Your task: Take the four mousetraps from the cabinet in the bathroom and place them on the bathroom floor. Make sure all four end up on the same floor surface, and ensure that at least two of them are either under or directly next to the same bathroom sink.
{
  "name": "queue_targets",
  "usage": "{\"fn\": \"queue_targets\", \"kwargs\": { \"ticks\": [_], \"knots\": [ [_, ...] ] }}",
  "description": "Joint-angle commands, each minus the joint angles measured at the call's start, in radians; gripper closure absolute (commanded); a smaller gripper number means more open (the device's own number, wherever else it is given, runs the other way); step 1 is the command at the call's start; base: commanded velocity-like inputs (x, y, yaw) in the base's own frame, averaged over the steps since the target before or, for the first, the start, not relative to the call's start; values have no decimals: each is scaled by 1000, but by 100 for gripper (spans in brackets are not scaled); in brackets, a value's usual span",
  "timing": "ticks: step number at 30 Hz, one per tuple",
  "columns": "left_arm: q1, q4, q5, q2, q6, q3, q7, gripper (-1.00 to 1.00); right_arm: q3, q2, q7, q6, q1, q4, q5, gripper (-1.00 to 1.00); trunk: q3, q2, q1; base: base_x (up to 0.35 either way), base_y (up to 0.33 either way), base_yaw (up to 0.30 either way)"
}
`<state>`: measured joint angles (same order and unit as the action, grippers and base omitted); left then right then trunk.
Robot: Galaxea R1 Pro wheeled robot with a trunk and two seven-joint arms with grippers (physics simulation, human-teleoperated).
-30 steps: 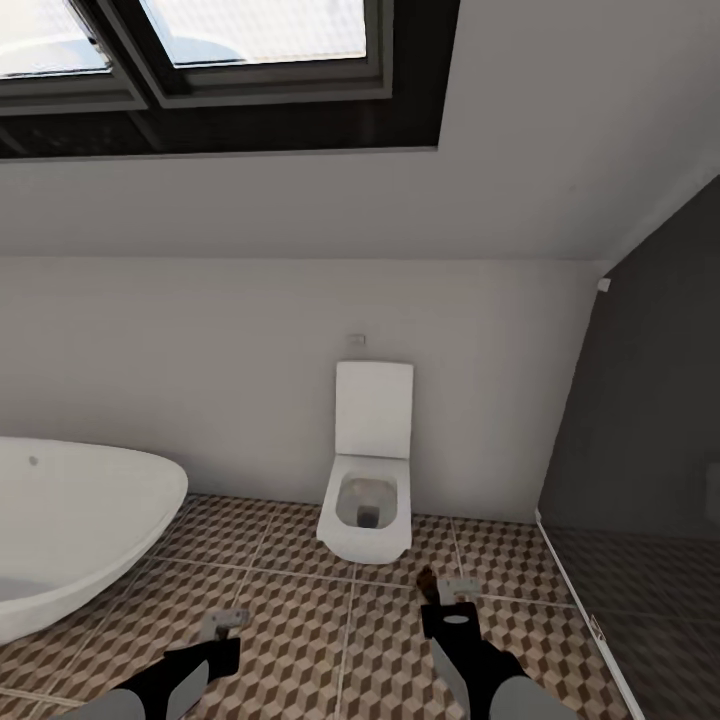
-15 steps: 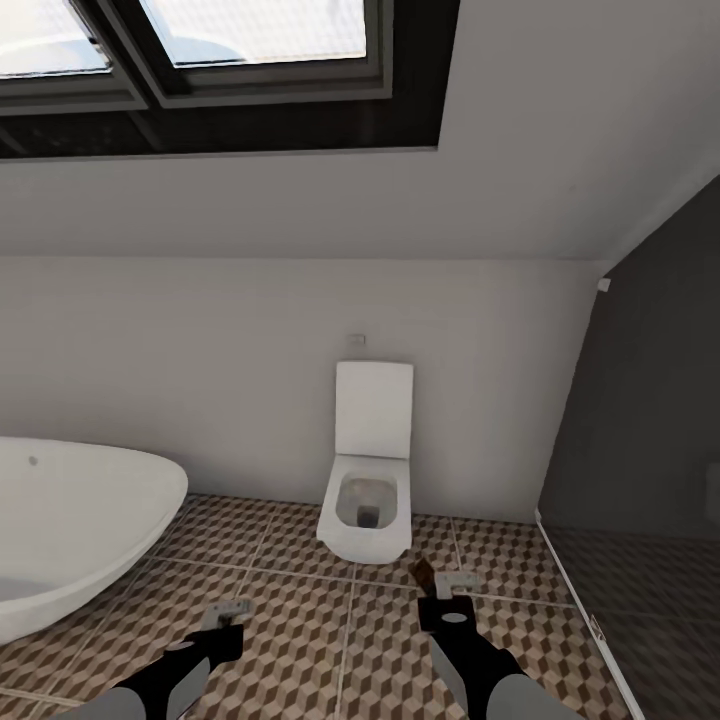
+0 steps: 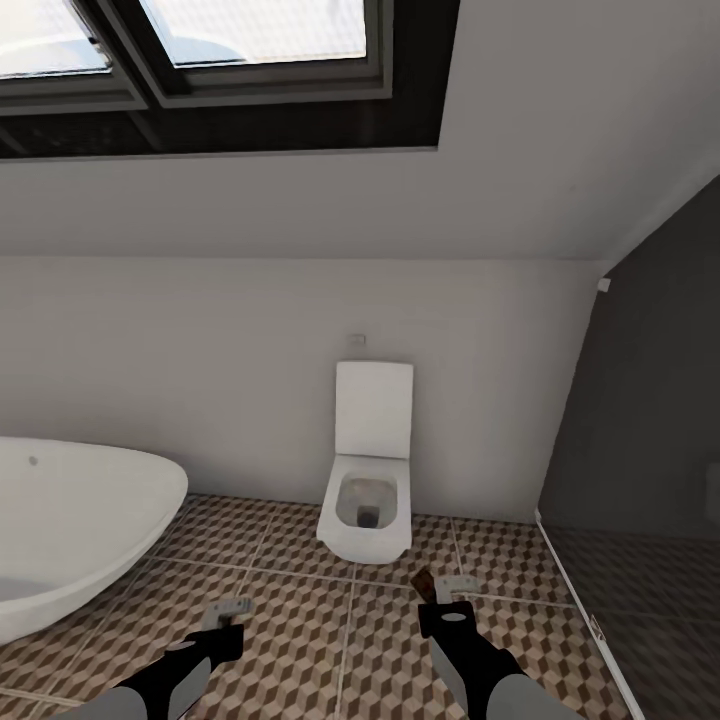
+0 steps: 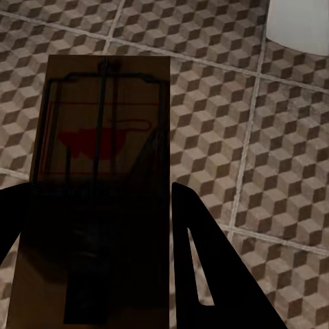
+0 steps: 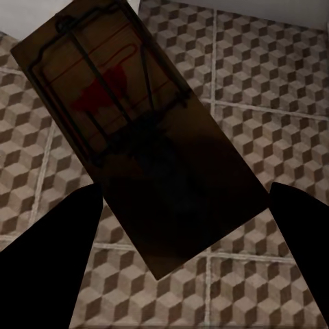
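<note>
Over the cube-patterned bathroom floor (image 3: 300, 640) my left gripper (image 3: 226, 612) is shut on one mousetrap (image 4: 103, 171), a dark board with wire and a red mark that lies between its fingers (image 4: 199, 274). My right gripper (image 3: 446, 590) is shut on a second mousetrap (image 5: 137, 137), whose brown edge (image 3: 422, 580) sticks out towards the toilet. In the right wrist view this trap lies slanted across the gap between the two black fingers (image 5: 48, 260). Both traps hang above the tiles. The cabinet and the sink are out of view.
A white toilet (image 3: 368, 480) stands against the far wall straight ahead. An oval white bathtub (image 3: 70, 530) fills the left side. A dark glass partition (image 3: 640, 480) with a floor rail closes off the right. A sloped ceiling with a window (image 3: 200, 60) is overhead.
The left gripper has crept slightly forward with its trap. The right gripper has barely shifted. The camera has stayed still.
</note>
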<state>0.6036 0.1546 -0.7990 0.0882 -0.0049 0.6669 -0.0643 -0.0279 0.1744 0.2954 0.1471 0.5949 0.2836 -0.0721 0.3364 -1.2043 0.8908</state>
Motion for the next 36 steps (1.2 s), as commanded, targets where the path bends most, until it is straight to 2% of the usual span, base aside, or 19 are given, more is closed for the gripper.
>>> {"fn": "queue_targets", "kwargs": {
  "ticks": [1,5,36],
  "knots": [
    [0,2,-5,-2,0,8,-6,100,-1,0,-2,10,0,2,-5,100,1,-1,0,0,0,0],
    [0,2,-5,-10,0,9,-7,100,0,0,-4,12,0,2,-4,100,1,-1,0,0,0,0],
    [1,2,-6,-15,6,10,-6,100,-3,0,-6,12,0,2,-5,100,98,-218,119,0,0,0]
  ]
}}
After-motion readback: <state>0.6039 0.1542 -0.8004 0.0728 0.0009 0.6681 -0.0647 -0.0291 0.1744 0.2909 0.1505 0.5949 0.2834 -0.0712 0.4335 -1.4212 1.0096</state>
